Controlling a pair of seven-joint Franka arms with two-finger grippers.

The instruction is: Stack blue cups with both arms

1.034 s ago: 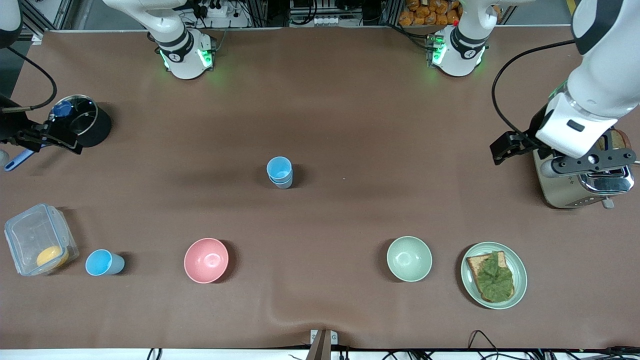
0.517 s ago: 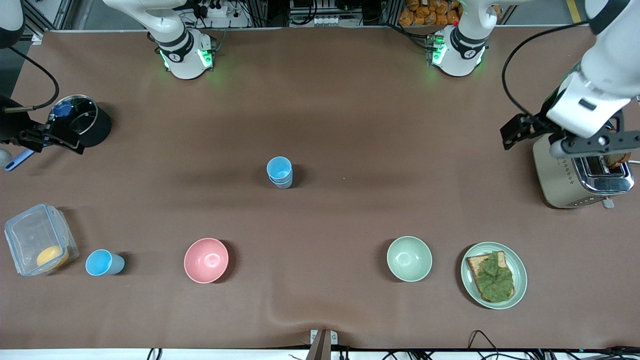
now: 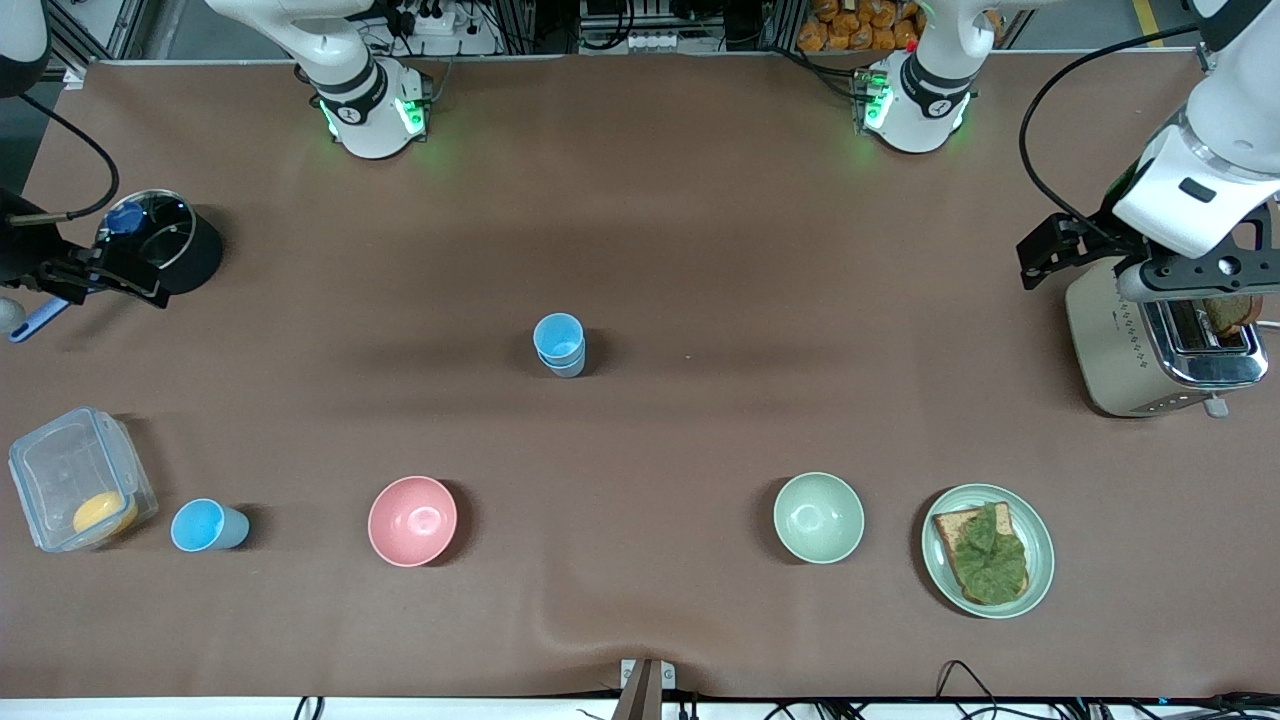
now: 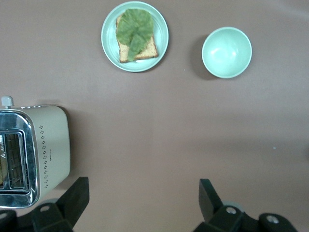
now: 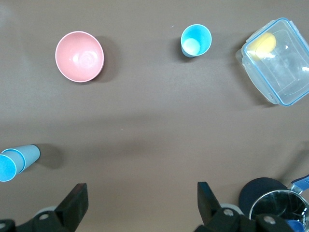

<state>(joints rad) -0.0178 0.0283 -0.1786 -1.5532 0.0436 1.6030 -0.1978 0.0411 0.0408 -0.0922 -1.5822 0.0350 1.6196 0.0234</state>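
Two light-blue cups (image 3: 559, 343) stand nested in one stack at the middle of the table; they also show in the right wrist view (image 5: 17, 159). A third blue cup (image 3: 205, 526) stands alone near the front edge toward the right arm's end, and it shows in the right wrist view too (image 5: 195, 41). My left gripper (image 3: 1190, 275) hangs open and empty over the toaster (image 3: 1150, 345); its own view shows it wide open (image 4: 142, 195). My right gripper (image 3: 90, 275) waits open and empty beside the black pot (image 3: 175, 250), as its view shows (image 5: 141, 197).
A pink bowl (image 3: 412, 520) and a pale green bowl (image 3: 818, 517) stand near the front edge. A plate (image 3: 1040, 545) with toast and lettuce lies beside the green bowl. A clear lidded box (image 3: 75, 478) stands next to the lone cup.
My left arm has risen and drawn back toward the robots' side, over the toaster. The right arm and the cups have not moved.
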